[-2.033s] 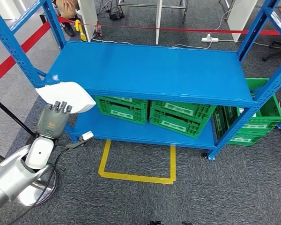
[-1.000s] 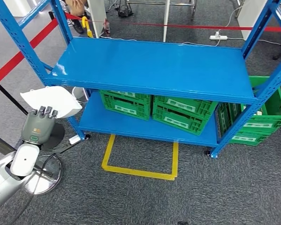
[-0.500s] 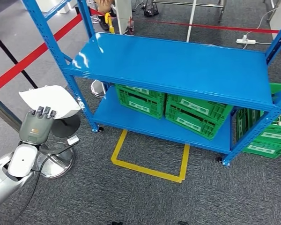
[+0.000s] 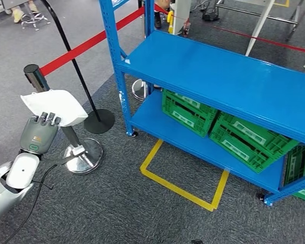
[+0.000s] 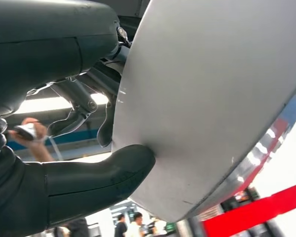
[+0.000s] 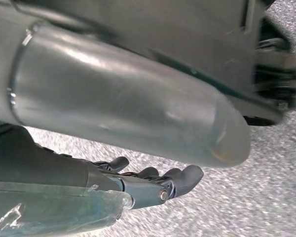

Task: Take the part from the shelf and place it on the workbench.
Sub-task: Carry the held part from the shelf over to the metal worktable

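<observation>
The white part (image 4: pixel 53 107) is being gripped by the left hand (image 4: pixel 38 134) at its near edge, clear of the blue shelf (image 4: pixel 227 76). It is judged light, stiff and smooth, so slipping is being risked.

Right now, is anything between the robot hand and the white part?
No. The left robot hand already holds the white part, thumb pressed against it. The workbench isn't visible, so that path can't be judged.
</observation>
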You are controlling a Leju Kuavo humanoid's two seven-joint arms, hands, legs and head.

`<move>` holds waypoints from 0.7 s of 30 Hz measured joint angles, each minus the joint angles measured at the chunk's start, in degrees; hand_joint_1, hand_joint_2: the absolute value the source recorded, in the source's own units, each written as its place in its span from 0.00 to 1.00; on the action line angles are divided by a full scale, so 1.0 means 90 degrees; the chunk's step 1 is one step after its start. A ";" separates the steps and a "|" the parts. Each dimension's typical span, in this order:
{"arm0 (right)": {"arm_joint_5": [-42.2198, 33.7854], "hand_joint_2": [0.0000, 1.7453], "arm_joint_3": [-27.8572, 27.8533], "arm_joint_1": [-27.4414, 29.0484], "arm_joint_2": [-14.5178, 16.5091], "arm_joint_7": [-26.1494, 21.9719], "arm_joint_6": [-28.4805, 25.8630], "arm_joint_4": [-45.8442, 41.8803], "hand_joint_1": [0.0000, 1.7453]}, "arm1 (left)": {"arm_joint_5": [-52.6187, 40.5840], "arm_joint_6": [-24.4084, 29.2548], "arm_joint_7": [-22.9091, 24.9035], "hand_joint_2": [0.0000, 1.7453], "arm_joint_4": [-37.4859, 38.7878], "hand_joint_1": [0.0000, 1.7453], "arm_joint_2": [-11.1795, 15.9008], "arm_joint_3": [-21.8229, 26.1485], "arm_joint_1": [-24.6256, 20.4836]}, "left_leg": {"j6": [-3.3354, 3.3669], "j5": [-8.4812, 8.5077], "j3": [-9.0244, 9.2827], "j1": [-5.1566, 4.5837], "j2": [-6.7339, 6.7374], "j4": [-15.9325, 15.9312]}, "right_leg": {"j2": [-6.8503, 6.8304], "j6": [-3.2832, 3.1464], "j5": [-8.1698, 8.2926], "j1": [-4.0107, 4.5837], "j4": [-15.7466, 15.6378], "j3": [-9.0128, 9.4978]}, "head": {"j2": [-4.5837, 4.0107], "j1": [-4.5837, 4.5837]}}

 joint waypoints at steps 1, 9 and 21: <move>-0.0007 0.00 0.0000 -0.0004 0.0000 0.0000 -0.0001 0.0000 0.00 | 0.0000 -0.0003 -0.0016 1.00 -0.0019 1.00 0.0009 0.0016 -0.0002 | -0.0011 0.0001 -0.0004 0.0005 -0.0094 0.0009 | 0.0135 -0.0015 0.0218 -0.0018 -0.0437 0.0190 | 0.0000 0.0000; -0.0029 0.00 0.0000 -0.0025 0.0014 -0.0014 0.0015 -0.0001 0.00 | 0.0000 -0.0016 -0.0106 1.00 -0.0152 1.00 0.0171 0.0142 0.0004 | -0.0287 -0.0152 -0.0333 0.0020 -0.0055 0.0401 | 0.0131 -0.0209 0.0509 -0.0080 -0.1296 0.0598 | -0.0001 -0.0075; -0.0032 0.00 -0.0001 -0.0012 0.0015 -0.0018 0.0026 -0.0002 0.00 | 0.0000 -0.0030 -0.0118 1.00 -0.0287 1.00 0.0186 0.0157 0.0001 | -0.0255 0.0022 -0.0174 0.0008 0.0704 0.0219 | -0.0760 -0.0079 0.0413 0.0008 -0.1359 0.0718 | -0.0001 -0.0120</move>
